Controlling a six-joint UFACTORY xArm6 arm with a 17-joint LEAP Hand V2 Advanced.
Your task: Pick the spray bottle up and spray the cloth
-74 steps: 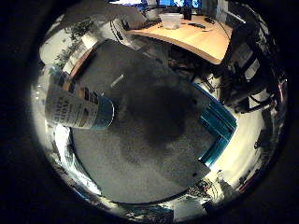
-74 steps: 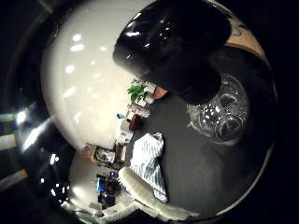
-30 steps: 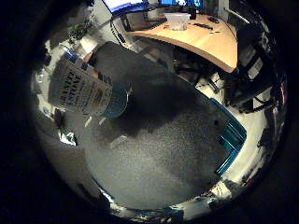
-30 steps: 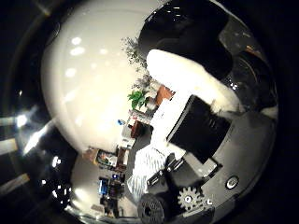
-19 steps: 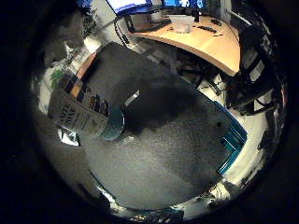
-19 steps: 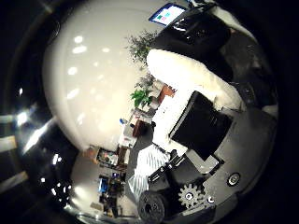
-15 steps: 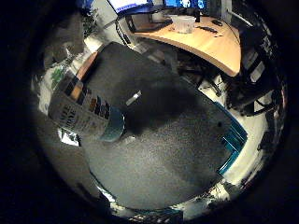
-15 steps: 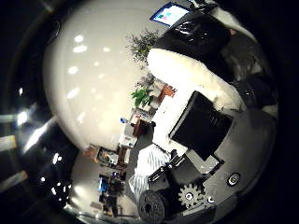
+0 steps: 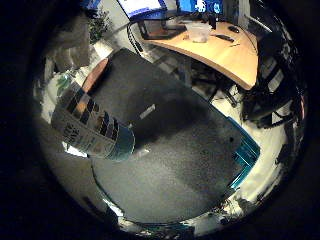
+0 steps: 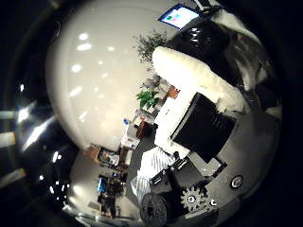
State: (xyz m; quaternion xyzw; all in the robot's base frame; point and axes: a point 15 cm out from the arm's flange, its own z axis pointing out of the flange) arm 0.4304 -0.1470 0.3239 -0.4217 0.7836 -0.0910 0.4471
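Observation:
The spray bottle (image 9: 92, 125), a cylinder with a printed label and a teal base, fills the side of the little finger side palm view, close to the palm and held above the dark grey table (image 9: 185, 140). In the thumb side palm view my hand (image 10: 199, 118) has its white and black fingers curled over the bottle's dark top (image 10: 204, 38). The striped cloth (image 10: 149, 172) lies on the table below, partly hidden behind the fingers.
A wooden desk (image 9: 215, 50) with monitors stands beyond the table. A teal bin (image 9: 240, 152) sits by the table's edge. A potted plant (image 10: 146, 97) and shelves stand against the white wall.
My fingers have closed over the bottle's top since 2.5 s ago and now hide the glass jar. Since then the views have shifted slightly; the bottle stays against the palm.

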